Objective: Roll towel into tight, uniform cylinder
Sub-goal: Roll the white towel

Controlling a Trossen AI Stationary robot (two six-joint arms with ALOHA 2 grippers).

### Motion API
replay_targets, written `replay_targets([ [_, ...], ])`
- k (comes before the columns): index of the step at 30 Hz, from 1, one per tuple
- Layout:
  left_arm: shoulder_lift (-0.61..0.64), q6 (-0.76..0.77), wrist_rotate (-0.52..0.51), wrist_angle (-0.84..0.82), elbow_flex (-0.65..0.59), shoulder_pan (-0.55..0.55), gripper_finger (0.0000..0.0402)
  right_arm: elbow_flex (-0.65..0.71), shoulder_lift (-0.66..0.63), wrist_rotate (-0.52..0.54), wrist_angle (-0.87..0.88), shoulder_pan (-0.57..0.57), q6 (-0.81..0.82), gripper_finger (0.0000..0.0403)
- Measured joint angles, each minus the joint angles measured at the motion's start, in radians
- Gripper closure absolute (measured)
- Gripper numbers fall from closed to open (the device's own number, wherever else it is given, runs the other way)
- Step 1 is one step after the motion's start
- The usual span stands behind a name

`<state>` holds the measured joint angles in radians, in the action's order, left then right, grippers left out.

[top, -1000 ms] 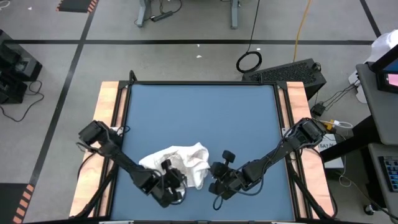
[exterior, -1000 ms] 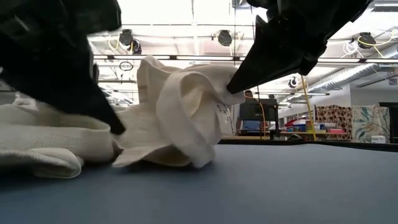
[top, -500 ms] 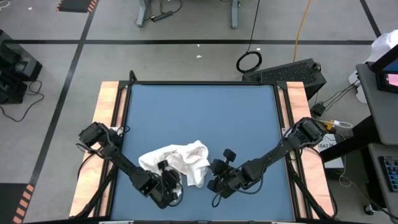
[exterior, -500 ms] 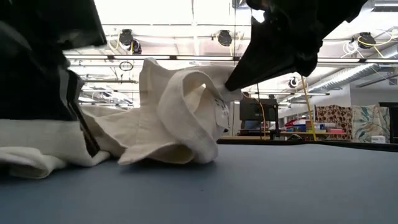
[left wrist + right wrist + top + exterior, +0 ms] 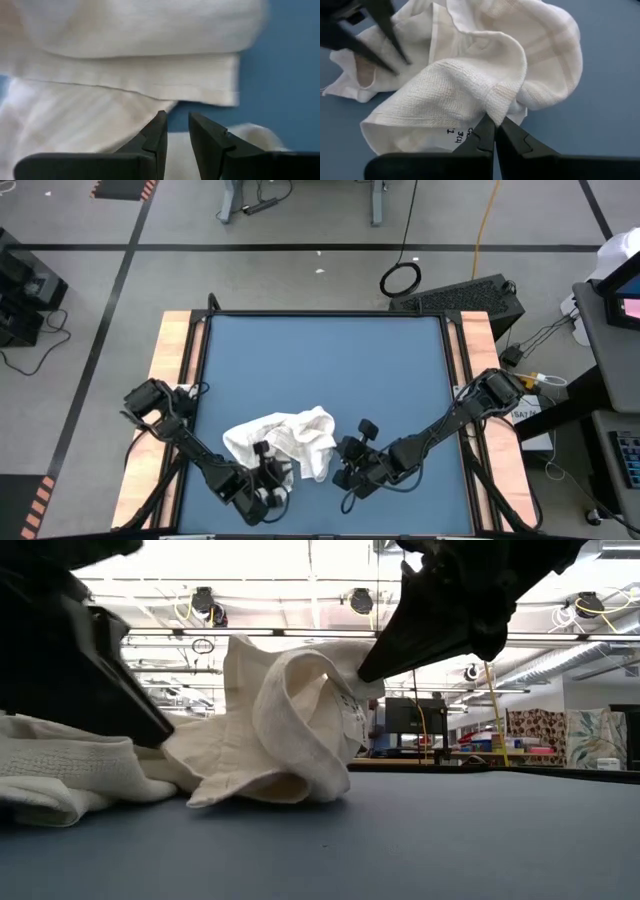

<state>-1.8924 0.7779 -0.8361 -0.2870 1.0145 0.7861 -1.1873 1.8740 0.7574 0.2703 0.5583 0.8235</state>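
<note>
The white towel [image 5: 285, 438] lies crumpled on the blue table [image 5: 320, 360] near its front edge, with one fold raised on the right. My right gripper [image 5: 495, 120] is at the towel's right side and is shut on that fold. My left gripper [image 5: 176, 117] is at the towel's near-left side, pointing down at a slant. Its fingers stand a narrow gap apart, and their tips [image 5: 402, 66] are at the cloth's surface. The towel's left part [image 5: 60, 775] rests flat on the table. My right gripper pinches a folded edge of the towel [image 5: 496, 107] between its two fingertips, several layers, coming at a slant from the near right and pointing down. That fold [image 5: 345, 680] is held up off the table, and the cloth below it [image 5: 290, 780] rests on the table. My left gripper: I cannot tell whether its fingertips touch the towel; nothing shows pinched in the gap.
Wooden rails [image 5: 175, 380] [image 5: 478, 350] run along the table's left and right sides. The far half of the blue top is free room. A black wedge-shaped speaker [image 5: 460, 295] sits beyond the far right corner.
My left gripper has rolled about its own axis and drawn back slightly toward the near-left corner. The towel's left part has stayed much the same. The fold in my right gripper has stayed raised in place.
</note>
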Motion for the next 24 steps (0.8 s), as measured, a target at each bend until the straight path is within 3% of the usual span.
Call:
replay_targets([
  [5, -0.001, -0.104, 0.058, 0.067, 0.000, -0.042, 0.0299, 0.000, 0.001, 0.001, 0.000, 0.001, -0.002, 0.0403],
  [12, -0.039, -0.388, 0.085, 0.145, 0.000, -0.046, 0.0221, 0.000, 0.001, 0.002, 0.000, -0.003, -0.024, 0.0403],
  [17, -0.086, -0.526, 0.107, 0.286, -0.001, -0.046, 0.0178, 0.000, 0.001, 0.002, 0.000, -0.003, -0.025, 0.0403],
  [24, -0.098, -0.549, 0.142, 0.295, 0.002, -0.074, 0.0188, 0.000, 0.001, 0.002, -0.005, -0.003, -0.031, 0.0403],
])
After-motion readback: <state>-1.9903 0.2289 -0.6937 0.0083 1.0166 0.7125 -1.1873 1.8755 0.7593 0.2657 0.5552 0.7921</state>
